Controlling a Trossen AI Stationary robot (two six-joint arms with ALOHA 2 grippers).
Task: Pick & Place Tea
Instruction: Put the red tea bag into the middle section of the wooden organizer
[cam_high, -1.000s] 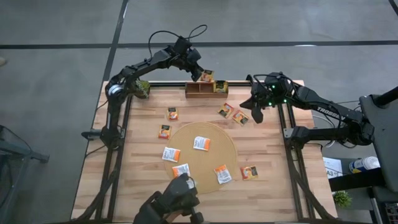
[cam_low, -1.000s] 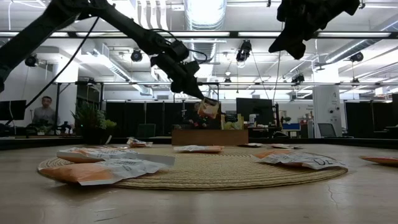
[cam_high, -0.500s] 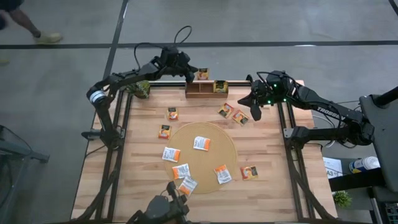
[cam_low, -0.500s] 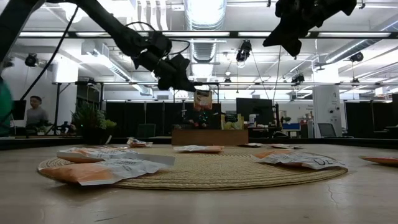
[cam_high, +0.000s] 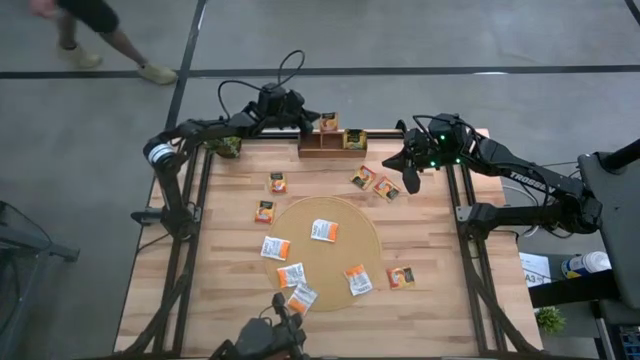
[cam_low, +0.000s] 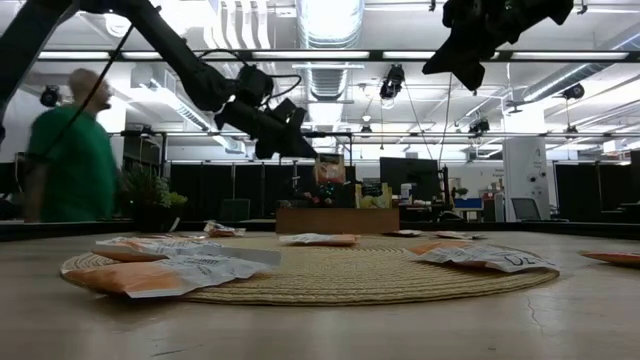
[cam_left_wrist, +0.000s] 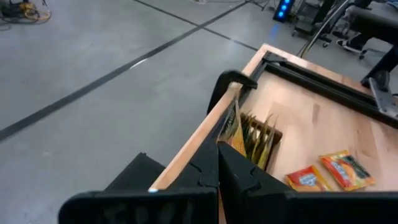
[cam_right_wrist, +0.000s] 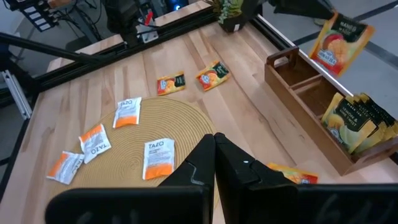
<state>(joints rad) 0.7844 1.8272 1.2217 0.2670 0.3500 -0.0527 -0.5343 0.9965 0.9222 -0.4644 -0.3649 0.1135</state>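
In the high view the left end effector (cam_high: 310, 120) sat at the upper centre of the frame, at the far edge of the counter (cam_high: 230, 290), pinched shut on an orange sachet (cam_high: 327, 122) that hung just above the middle of the wooden tray (cam_high: 320, 146). The low view showed the same sachet (cam_low: 328, 170) dangling upright from the closed tips, clear of the tray (cam_low: 335, 219) beneath it (the right wrist view caught it too, in the upper right of its frame, above the tray's open compartment). A bunch of dark green and yellow sachets (cam_high: 354, 139) already stood in the tray's right compartment.

The right end effector (cam_high: 410, 184) hovered at the upper right of the high view, fingers closed together and holding nothing, just to the right of two orange sachets (cam_high: 374, 183) lying on the bare wood.

The other tea lay well apart from both arms. Two orange sachets (cam_high: 271, 196) lay left of the round mat (cam_high: 350, 240). White ones with orange marks (cam_high: 323, 230) lay on the mat and along its left and lower edges, and one orange sachet (cam_high: 400, 276) lay to the mat's lower right.

A person (cam_low: 72, 155) in a green top stood at the left of the low view, beyond the counter.
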